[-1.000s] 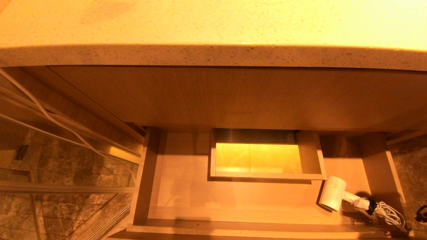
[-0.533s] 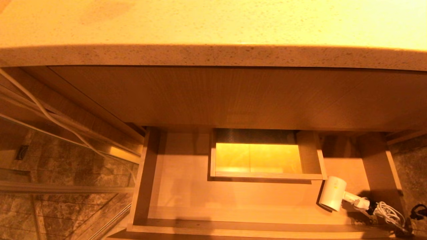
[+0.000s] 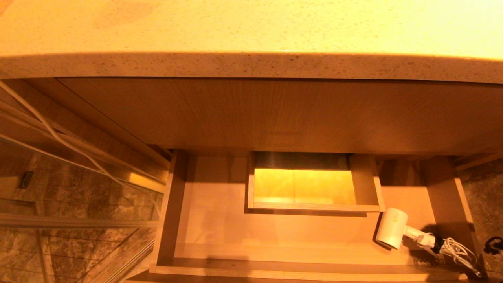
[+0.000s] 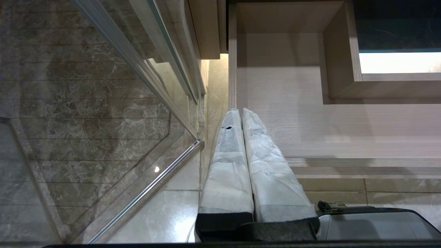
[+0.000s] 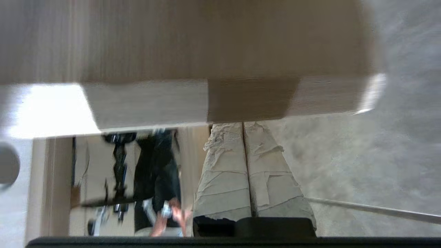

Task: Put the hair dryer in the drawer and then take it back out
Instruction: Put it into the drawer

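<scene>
The drawer (image 3: 220, 224) stands pulled out under the countertop, light wood with a boxed cutout (image 3: 365, 181) in its middle. The white hair dryer (image 3: 391, 228) lies in the drawer's front right corner, its coiled white cord (image 3: 458, 251) trailing to the right. A dark bit of my right arm (image 3: 494, 245) shows at the right edge, just outside the drawer's side wall. In the right wrist view my right gripper (image 5: 243, 124) is shut and empty, its tips close under a light wood panel (image 5: 206, 51). My left gripper (image 4: 240, 111) is shut, empty, parked by the drawer's (image 4: 293, 120) left front corner.
A speckled stone countertop (image 3: 251, 35) overhangs a tall wood panel (image 3: 275, 114) above the drawer. A glass shower partition with a metal rail (image 4: 148, 186) and a white cable (image 3: 59, 137) stand to the left. A person in dark clothes (image 5: 158, 179) shows in the right wrist view.
The dark part of my right arm at the head view's right edge has shifted slightly upward. The hair dryer, the drawer and the left arm have not moved.
</scene>
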You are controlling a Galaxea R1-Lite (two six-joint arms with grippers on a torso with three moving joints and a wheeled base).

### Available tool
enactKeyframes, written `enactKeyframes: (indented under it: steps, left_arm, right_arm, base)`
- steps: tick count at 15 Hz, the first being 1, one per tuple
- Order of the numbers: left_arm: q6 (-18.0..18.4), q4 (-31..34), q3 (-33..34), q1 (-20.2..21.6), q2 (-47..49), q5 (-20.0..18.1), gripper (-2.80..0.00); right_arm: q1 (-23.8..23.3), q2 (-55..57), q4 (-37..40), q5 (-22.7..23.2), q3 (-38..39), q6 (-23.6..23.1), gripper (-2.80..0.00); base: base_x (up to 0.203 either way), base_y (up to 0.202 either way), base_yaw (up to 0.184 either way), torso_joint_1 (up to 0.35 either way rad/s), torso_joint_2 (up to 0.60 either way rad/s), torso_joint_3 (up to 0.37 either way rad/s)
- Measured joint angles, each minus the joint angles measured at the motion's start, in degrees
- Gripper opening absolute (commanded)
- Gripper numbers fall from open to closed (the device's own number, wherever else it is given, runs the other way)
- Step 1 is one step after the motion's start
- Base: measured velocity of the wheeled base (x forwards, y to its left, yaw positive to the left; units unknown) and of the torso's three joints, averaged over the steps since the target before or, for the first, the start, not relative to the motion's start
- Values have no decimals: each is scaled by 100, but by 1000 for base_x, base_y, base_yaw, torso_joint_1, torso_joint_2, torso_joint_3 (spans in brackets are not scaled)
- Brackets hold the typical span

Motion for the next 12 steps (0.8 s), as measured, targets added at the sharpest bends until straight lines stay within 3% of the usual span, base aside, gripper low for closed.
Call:
enactKeyframes:
  steps: [8,12]
  left_arm:
    - [2,0,0,0,0,0,-280]
    - [0,-4,-2,0,0,0,-280]
  right_arm:
    - [84,-523,-328,294,50,9,-280]
    - [475,-903,-833,670,16,64,-280]
  base:
    - [0,0,0,0,0,0]
    - [0,0,0,0,0,0]
